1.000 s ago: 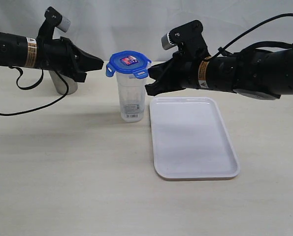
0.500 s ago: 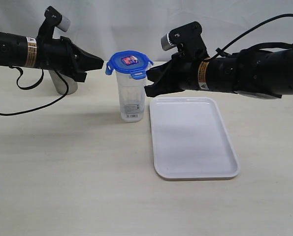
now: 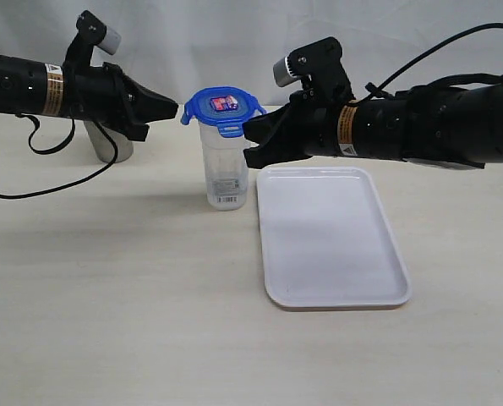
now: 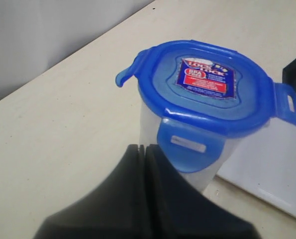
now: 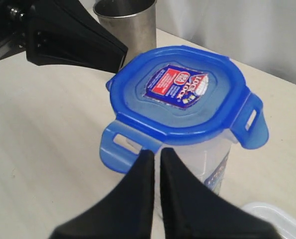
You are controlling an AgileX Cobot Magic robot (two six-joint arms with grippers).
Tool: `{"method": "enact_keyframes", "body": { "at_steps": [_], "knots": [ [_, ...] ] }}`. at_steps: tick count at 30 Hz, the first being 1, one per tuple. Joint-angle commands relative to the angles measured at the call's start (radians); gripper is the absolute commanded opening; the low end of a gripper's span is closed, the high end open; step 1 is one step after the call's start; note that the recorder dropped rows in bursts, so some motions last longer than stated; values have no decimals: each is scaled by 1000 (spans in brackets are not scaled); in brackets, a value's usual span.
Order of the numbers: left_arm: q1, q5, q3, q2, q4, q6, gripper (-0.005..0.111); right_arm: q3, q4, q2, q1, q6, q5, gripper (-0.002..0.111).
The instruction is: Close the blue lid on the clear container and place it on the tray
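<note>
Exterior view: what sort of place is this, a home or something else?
Probably a robotics lab bench, not a home: pale table, plain white backdrop, and cabled arms with the left end effector and right end effector beside the clear container.

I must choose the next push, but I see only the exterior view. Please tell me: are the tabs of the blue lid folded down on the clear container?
Observer: Not all. In the right wrist view the tab at the right gripper sticks outward from the blue lid.
Operator: And at the left gripper?
Observer: In the left wrist view the tab beside the left gripper hangs down along the clear container; latched or not, I cannot tell.
Operator: Are the jaws open?
Observer: No. Both wrist views show closed fingers holding nothing.
</note>
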Motion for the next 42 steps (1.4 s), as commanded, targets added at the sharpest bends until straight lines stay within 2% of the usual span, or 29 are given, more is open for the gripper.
{"method": "enact_keyframes", "body": {
  "at_steps": [1, 22, 30, 42],
  "knots": [
    [0, -8, 1, -9, -16, 3, 0, -3, -29, -2, 0, 34, -21, 5],
    [0, -8, 1, -9, -18, 3, 0, -3, -58, -2, 0, 74, -68, 5],
    [0, -8, 1, -9, -18, 3, 0, -3, -53, -25, 0, 61, 103, 5],
    [0, -12, 1, -9, -22, 6, 0, -7, 49, 20, 0, -5, -7, 5]
  ]
}}
